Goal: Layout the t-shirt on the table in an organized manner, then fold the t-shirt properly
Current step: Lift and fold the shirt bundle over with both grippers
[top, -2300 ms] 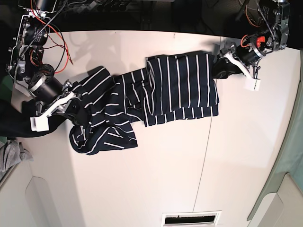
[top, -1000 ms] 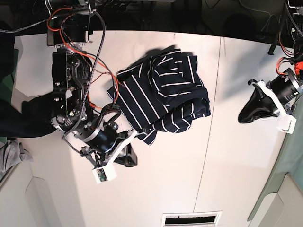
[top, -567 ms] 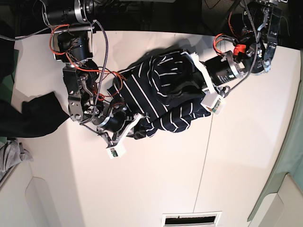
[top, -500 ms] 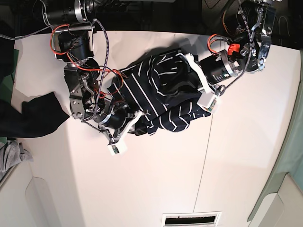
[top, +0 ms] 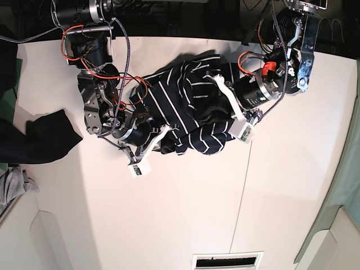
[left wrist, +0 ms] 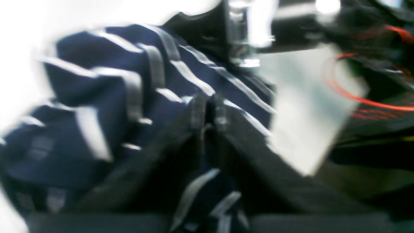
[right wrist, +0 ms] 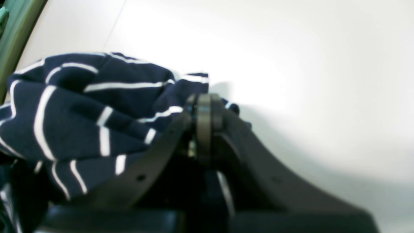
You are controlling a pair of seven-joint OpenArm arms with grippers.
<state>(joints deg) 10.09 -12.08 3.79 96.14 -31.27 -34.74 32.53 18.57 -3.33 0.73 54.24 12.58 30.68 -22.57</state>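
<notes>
Overhead, one t-shirt (top: 188, 109) lies bunched on the table (top: 281, 185), its long axis slanting from the table's far edge toward the seam. Two grippers flank it. Left wrist view, blurred: the left gripper (left wrist: 207, 111) has fingertips nearly together over stripes; grip uncertain. Right wrist view: the right gripper (right wrist: 203, 106) is clamped on striped fabric.
</notes>
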